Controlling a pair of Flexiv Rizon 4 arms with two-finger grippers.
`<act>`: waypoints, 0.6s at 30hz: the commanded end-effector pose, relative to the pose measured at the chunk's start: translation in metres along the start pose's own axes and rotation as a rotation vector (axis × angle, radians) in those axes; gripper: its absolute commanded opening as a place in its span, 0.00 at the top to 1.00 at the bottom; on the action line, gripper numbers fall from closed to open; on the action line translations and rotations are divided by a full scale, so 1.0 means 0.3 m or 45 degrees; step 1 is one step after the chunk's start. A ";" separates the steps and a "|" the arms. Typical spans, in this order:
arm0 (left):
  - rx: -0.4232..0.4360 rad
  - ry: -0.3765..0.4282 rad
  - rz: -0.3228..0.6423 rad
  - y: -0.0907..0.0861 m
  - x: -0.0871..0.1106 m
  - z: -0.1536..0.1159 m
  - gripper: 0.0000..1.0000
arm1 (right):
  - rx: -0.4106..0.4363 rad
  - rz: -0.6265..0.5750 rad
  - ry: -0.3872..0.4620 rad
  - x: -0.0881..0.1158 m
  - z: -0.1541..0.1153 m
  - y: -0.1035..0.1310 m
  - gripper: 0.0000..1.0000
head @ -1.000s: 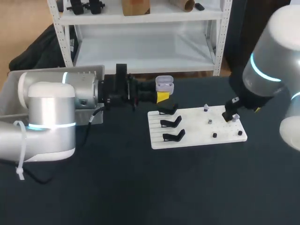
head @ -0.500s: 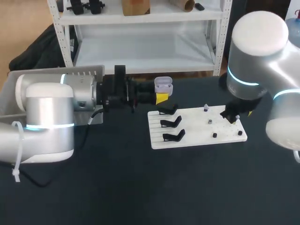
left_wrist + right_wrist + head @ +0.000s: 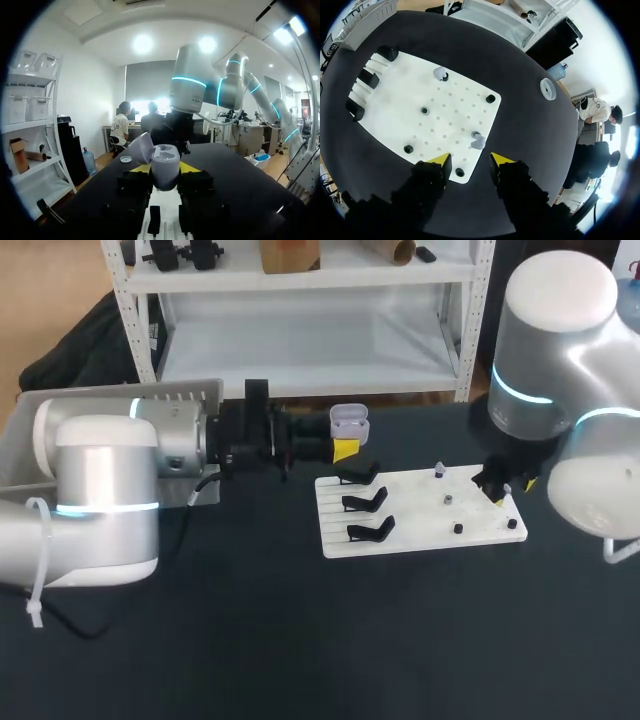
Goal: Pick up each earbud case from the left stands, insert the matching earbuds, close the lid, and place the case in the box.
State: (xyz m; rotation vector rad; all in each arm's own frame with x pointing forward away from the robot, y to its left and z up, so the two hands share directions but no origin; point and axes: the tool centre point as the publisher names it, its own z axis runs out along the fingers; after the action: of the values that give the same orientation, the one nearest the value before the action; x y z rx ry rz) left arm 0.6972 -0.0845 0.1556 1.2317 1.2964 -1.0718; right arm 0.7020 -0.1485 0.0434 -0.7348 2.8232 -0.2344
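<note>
A robotics lab, by the look of it: the left arm (image 3: 100,490) and right arm (image 3: 560,390), silver with glowing cyan rings, stand over a black counter (image 3: 300,640) bearing a white drilled plate (image 3: 415,525) with black stands (image 3: 365,502) and pegs (image 3: 457,528).

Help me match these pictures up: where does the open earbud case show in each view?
Head view: the earbud case is held in the left gripper, just beyond the stand end of the white board.
Left wrist view: in the middle, between the fingers, lid open.
Right wrist view: not in it.
Shared landmark: the white board.
</note>
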 end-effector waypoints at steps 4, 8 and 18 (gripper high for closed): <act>-0.008 -0.003 0.002 -0.006 0.001 -0.001 1.00 | -0.022 0.015 0.044 -0.032 0.027 -0.006 0.53; -0.008 -0.003 0.002 -0.006 0.001 -0.001 1.00 | -0.029 0.025 0.053 -0.032 0.040 -0.010 0.53; -0.008 -0.003 0.002 -0.006 0.001 -0.001 1.00 | -0.030 0.044 0.075 -0.016 0.060 -0.016 0.55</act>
State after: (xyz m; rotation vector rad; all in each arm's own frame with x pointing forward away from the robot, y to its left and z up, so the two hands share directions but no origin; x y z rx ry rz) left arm 0.6969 -0.0846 0.1558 1.2319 1.2972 -1.0715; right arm 0.7127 -0.1517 0.0287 -0.6976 2.8961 -0.2195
